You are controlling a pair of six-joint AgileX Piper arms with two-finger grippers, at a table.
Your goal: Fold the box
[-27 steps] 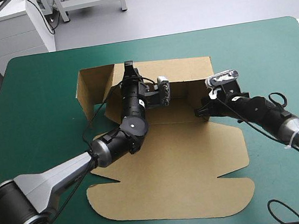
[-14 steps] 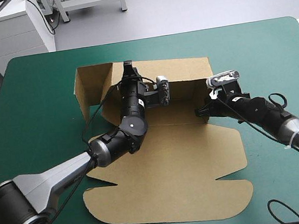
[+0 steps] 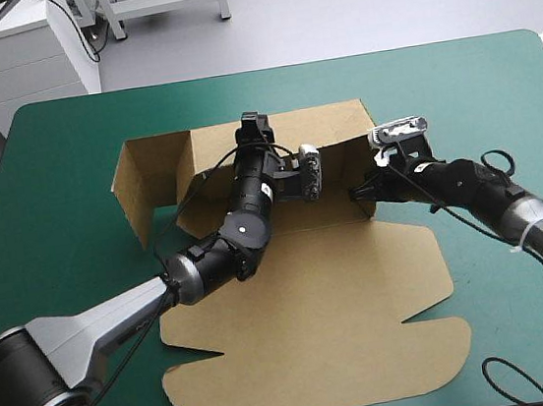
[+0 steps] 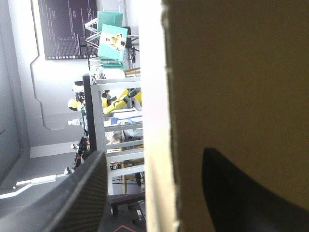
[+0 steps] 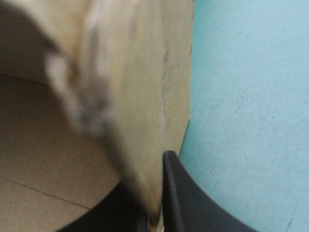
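One brown box (image 3: 303, 298), a cut sheet of board, lies at the middle of the teal-green table (image 3: 494, 77) and is partly erected. Its rear wall (image 3: 332, 131) stands upright along the far side. An end flap (image 3: 137, 195) stands raised at that wall's left end, and the broad scalloped panel lies flat toward the near edge.

The left gripper (image 3: 254, 126) sits over the top edge of the rear wall. In its wrist view the black fingers stand well apart, with the wall's cut edge upright in the gap between them. One finger overlaps the brown face and the other is clear of it, and neither is seen pressing the board.

The right gripper (image 3: 360, 195) is at the wall's right end, its fingers all but closed on a thin fold of board. The bare cover lies just beside the outer finger and the box floor beside the inner one. The board ahead of the fingers is blurred, so the depth of the bite cannot be told.

Probable hazards:
- **Wall slipping out.** The left fingers only straddle the wall, so a pull or swing from the right gripper may slide or pivot the whole sheet on the cover. The wall could then slip out of the gap and drop flat.
- **Pinch failing.** A shallow pinch at the right end may slip off, or crease the board away from its score line.
- **End flap springing open.** Nothing holds the end flap, so it may spring outward before it can be tucked.
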